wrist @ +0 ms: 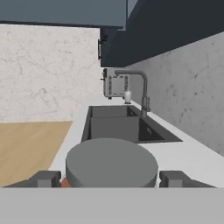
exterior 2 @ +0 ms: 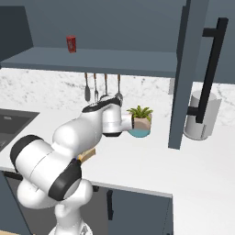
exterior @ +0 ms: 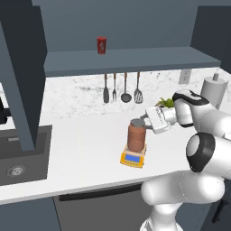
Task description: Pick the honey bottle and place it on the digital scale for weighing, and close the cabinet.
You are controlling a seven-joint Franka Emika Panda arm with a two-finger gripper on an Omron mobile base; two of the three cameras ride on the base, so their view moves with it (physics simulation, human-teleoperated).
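though the jar stands on the digital scale [exterior: 133, 157], the cabinet [exterior 2: 186, 69] is open.
the gripper [wrist: 108, 178] seems spread either side of the honey bottle [exterior: 136, 135], pads apart from it; rigid, likely heavy, smooth: grasp below the lid.

The desk [exterior: 85, 149] is smooth matt white; the backsplash [exterior: 76, 92] looks like speckled marble. The jar [exterior: 136, 136] is matt reddish-brown with a dull grey lid [wrist: 111, 161]. The cabinet [exterior: 22, 67] is flat matt slate-blue. The faucet [wrist: 139, 87] looks like metal.

Grey-lidded honey bottle [wrist: 111, 162] between spread gripper [wrist: 111, 178] fingertips [wrist: 43, 178], sink [wrist: 127, 127] and faucet [wrist: 140, 89] beyond.
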